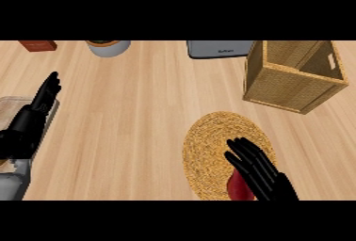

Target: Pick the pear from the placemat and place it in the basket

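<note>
While the left hand (36,110) rests open at the counter's left edge, the right hand (259,170) lies with straight fingers over a dark red pear (240,187) on the woven mat (208,141), the basket (295,75) standing apart beyond.

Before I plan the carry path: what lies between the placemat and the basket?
In the head view, only bare wooden counter separates the round woven placemat from the wicker basket; nothing stands in that stretch.
</note>
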